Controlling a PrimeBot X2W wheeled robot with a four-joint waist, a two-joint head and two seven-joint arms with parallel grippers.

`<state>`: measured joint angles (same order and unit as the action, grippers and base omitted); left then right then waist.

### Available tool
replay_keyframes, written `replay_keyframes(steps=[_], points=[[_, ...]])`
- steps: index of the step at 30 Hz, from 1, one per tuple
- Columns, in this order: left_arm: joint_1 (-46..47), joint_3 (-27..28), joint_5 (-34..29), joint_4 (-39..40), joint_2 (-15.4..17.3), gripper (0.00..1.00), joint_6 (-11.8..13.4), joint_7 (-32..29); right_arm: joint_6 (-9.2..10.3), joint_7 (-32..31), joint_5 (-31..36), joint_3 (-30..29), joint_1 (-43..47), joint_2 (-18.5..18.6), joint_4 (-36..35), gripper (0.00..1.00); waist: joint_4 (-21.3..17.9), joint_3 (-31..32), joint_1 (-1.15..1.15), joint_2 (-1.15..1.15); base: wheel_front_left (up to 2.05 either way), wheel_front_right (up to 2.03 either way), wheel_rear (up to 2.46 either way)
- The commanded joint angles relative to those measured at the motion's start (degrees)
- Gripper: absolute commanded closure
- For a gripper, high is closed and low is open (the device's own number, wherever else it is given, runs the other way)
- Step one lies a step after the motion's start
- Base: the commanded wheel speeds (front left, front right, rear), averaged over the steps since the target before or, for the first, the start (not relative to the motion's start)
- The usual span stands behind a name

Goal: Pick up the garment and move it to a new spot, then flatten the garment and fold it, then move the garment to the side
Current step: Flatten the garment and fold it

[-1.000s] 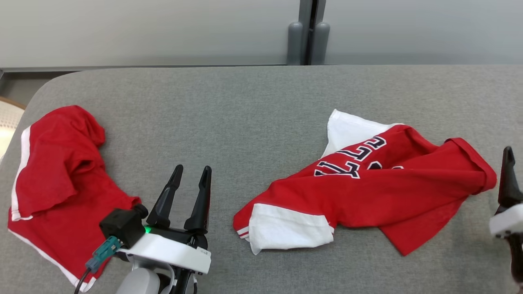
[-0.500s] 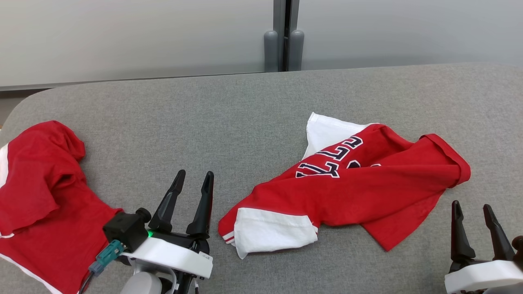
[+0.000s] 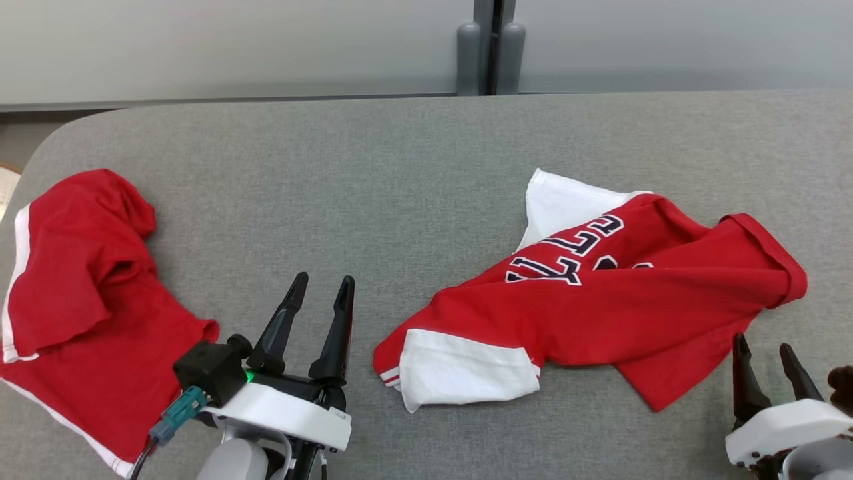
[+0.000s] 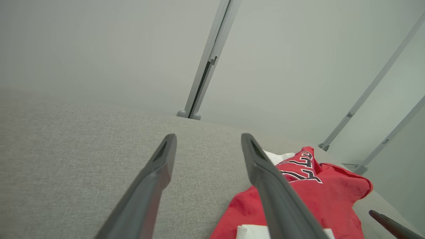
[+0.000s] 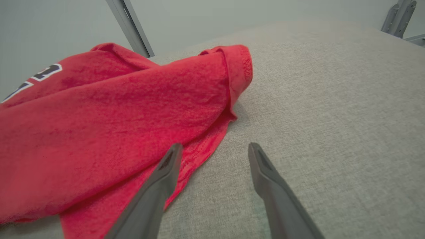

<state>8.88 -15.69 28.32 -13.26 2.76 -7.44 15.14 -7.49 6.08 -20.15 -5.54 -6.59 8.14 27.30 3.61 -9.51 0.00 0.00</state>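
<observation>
The grey padded table (image 3: 426, 153) bears the red lettered jersey (image 3: 600, 313), crumpled as before; the camera has swung. A second red garment (image 3: 86, 300) lies well left of the jersey. The left gripper (image 3: 325, 277), jaws apart, hovers just left of the jersey. The right gripper (image 3: 762, 341), jaws apart, has neared its lower-right hem.

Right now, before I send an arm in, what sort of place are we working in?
Probably an indoor lab or test bay: a grey fabric surface carries a lettered red shirt and a second red garment, and behind it stand plain pale partition panels joined at a grey post.
</observation>
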Motion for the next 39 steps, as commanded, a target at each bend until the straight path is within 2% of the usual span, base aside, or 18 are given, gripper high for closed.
replay_keyframes(steps=[1, 10, 11, 12, 17, 22, 28, 33, 39], points=[[1.0, 0.1, 0.0, 0.0, 0.2, 0.00, -0.1, 0.0, 0.01, -0.5, -0.2, -0.2, -1.1, 0.3, 0.6, 0.00, 0.7, -0.6, 0.00, 0.00, 0.00, 0.00, 0.00], [1.3, -0.1, 0.3, 0.0, 0.2, 0.00, -0.1, 0.0, 0.01, -3.7, 0.5, -1.1, -4.7, 0.0, 6.2, 0.00, 2.3, -1.5, 0.00, 0.00, 0.00, 0.00, 0.00], [1.4, -0.1, 0.4, 0.0, 0.2, 0.00, -0.1, 0.0, 0.01, -3.9, 0.3, -0.8, -5.0, -0.1, 6.6, 0.30, 2.3, -1.6, 0.00, 0.00, 0.00, 0.00, 0.00], [1.5, 0.0, 0.4, 0.0, 0.2, 0.00, -0.1, 0.0, 0.00, -4.0, 0.1, -0.3, -5.3, -0.2, 6.7, 1.00, 2.4, -1.7, 0.00, 0.00, 0.00, 0.00, 0.00], [1.6, 0.5, 0.1, -0.2, 0.2, 0.00, -0.1, 0.0, 0.01, -3.8, -0.6, 2.0, -5.4, 1.0, 6.4, 1.00, 1.9, -1.4, 0.00, 0.00, 0.00, 0.00, 0.00], [0.9, 0.7, 0.0, -0.5, 0.2, 0.00, -0.1, 0.0, 0.01, -2.6, -0.3, 1.7, -4.3, 2.3, 5.0, 1.00, 1.0, -0.4, 0.00, 0.00, 0.00, 0.00, 0.00], [-0.4, 0.8, 0.3, -0.6, 0.2, 0.00, -0.1, 0.0, 0.01, -2.6, 2.3, -0.6, -1.7, 6.0, -0.9, 1.00, -1.0, 2.0, 0.00, 0.00, 0.00, 0.00, 0.00], [-1.6, 0.7, 0.8, -0.4, 0.2, 0.00, -0.1, 0.0, 0.01, -7.1, 4.2, -2.5, 2.2, 10.9, -9.6, 1.00, -2.3, 3.9, 0.00, 0.00, 0.00, 0.00, 0.00], [-2.3, 0.6, 1.5, 0.2, 0.2, 0.00, -0.1, 0.0, 0.01, -18.1, 1.5, -3.8, 9.6, 17.0, -21.0, 1.00, -3.1, 4.4, 0.00, 0.00, 0.00, 0.00, 0.00]])
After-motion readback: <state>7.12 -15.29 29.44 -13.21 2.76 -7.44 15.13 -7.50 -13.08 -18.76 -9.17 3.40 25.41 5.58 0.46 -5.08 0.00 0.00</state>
